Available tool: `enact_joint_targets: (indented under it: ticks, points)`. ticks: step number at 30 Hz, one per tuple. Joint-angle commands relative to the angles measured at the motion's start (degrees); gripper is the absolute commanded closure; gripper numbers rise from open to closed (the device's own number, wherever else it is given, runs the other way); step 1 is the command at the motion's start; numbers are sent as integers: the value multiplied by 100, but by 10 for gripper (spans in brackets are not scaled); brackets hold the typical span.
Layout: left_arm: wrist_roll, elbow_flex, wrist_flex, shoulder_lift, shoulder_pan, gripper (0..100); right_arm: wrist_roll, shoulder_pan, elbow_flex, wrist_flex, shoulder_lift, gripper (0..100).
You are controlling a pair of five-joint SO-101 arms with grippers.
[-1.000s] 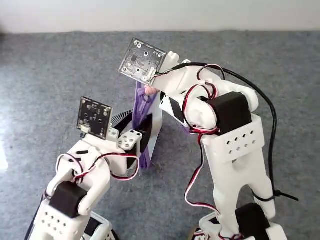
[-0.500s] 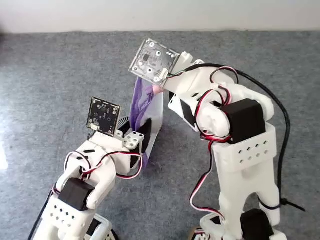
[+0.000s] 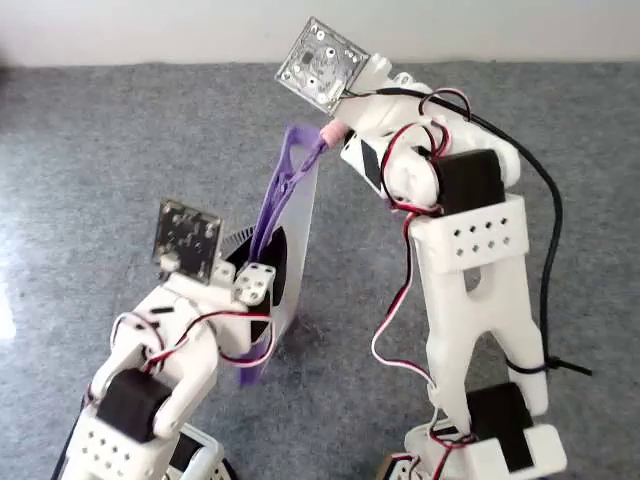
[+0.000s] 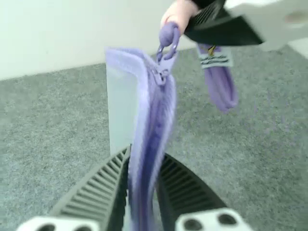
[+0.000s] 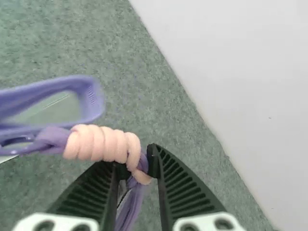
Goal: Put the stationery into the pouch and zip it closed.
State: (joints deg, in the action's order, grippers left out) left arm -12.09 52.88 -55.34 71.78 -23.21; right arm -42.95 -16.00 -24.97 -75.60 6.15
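Pouch (image 3: pixel 292 205), purple with a clear side, stands slanted over the grey desk (image 3: pixel 120 150), held up between our two arms. Our left gripper (image 4: pixel 142 161) is clamped on its lower part, one finger on either side of the purple zip edge. Our right gripper (image 5: pixel 137 161) is closed on the pink-wrapped pull (image 5: pixel 103 142) at the upper end, toward the wall (image 3: pixel 150 30). A purple strap (image 4: pixel 219 84) hangs beside that pull, and we cannot tell what lies inside.

Pouch (image 3: pixel 297 225) spans gap between left arm (image 3: pixel 170 350), right arm (image 3: pixel 470 250); blocks passage.
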Motion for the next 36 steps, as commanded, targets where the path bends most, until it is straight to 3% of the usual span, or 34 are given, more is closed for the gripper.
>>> enact_joint_targets:
  ticks: [1,8,16,23,29,36]
  points:
    - [53,-136,-352,633,35,991,35,374,-237,312,-4,990]
    - [53,180,-712,1116,35,991,35,189,-1257,-224,-4,990]
    - [53,259,-607,1125,18,980,-299,-734,-2919,-1692,-4,990]
    - [53,233,-448,1029,35,737,-545,-1112,-3648,-2316,-4,990]
    - [70,207,-62,501,44,731,-589,-1560,-3982,-2695,-4,990]
    - [237,31,360,264,132,738,-615,-1569,-3947,-2695,-40,990]
